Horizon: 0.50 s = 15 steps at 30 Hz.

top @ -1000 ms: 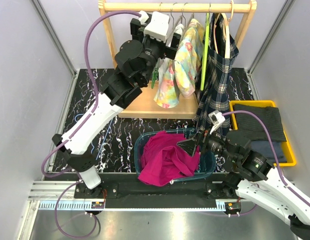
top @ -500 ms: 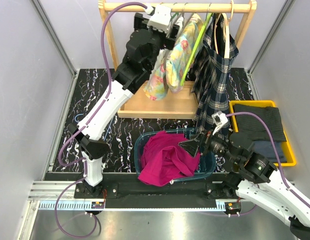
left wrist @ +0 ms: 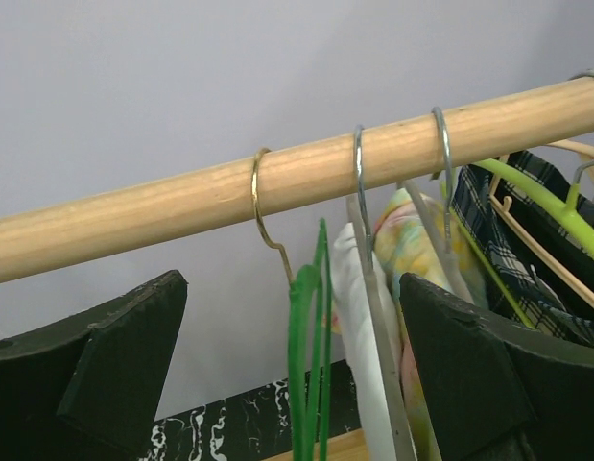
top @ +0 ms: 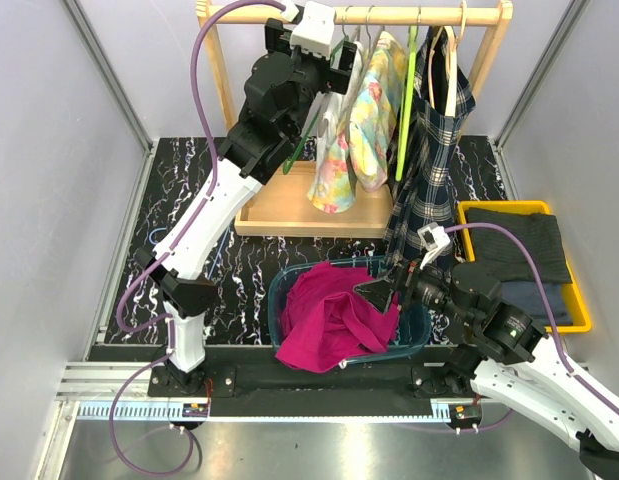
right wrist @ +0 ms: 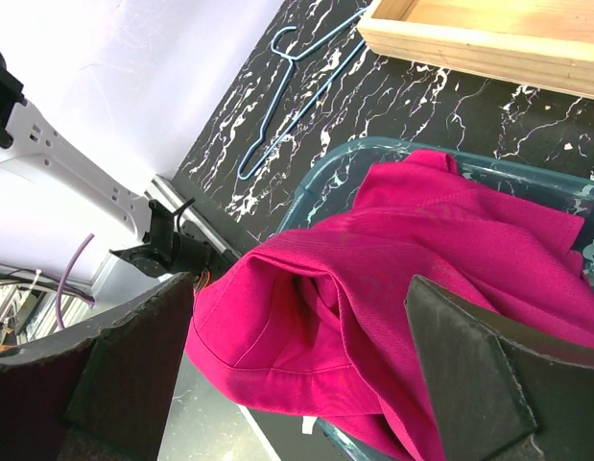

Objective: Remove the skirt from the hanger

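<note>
Nearest the bases, the right gripper (right wrist: 297,375) was wide open, hovering just over the magenta skirt (top: 329,315) and not gripping anything. Skirt was bunched up in the blue tub (top: 273,293), w/ one corner spilling over the near rim. No hanger on it afaict, so imo the main bit was done.

Further back, the left gripper (left wrist: 292,322) was up by the wooden rod (left wrist: 133,216), jaws spread. A bare green hanger (left wrist: 311,403) hung btwn them but wasn't pinched, its hook on the rod. A floral piece (top: 354,130) and a plaid one (top: 429,170) hung beside it.

What's left: prob just backing both arms off, unless the floral one counts as a skirt too. Couldn't tell.
</note>
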### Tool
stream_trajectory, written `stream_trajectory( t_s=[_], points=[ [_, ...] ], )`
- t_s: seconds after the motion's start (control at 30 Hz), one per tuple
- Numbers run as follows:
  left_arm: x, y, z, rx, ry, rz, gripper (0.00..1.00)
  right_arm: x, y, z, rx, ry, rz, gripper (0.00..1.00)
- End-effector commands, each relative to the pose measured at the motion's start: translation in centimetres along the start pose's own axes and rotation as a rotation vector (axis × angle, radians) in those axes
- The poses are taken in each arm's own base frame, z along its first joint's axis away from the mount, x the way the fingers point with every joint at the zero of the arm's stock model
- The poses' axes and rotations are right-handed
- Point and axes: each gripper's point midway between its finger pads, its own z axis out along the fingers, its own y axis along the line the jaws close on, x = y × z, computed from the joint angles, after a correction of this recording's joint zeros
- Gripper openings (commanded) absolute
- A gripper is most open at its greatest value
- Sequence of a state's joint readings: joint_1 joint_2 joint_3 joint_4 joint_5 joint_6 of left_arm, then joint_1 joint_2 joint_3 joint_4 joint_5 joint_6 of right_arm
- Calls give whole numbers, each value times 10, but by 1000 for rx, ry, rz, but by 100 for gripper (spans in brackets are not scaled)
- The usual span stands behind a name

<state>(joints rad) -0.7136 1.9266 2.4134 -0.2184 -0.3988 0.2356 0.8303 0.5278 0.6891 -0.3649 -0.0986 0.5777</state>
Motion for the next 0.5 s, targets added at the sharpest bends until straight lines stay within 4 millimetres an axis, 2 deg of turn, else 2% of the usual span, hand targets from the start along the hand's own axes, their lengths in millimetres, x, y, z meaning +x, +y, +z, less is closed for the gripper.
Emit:
stream_trajectory(
  t_s=[0.0, 0.13, 0.47],
  points=[
    [-28, -5, -6, 40, -71, -44, 99, -7, 7, -1, -25, -25, 0, 100],
    [-35, -11, -9, 60, -87, -31, 99, -6, 6, -1, -24, -23, 5, 100],
    [-33, -38, -15, 121, -91, 18, 99, -5, 5, 0, -21, -20, 2, 100]
  ],
)
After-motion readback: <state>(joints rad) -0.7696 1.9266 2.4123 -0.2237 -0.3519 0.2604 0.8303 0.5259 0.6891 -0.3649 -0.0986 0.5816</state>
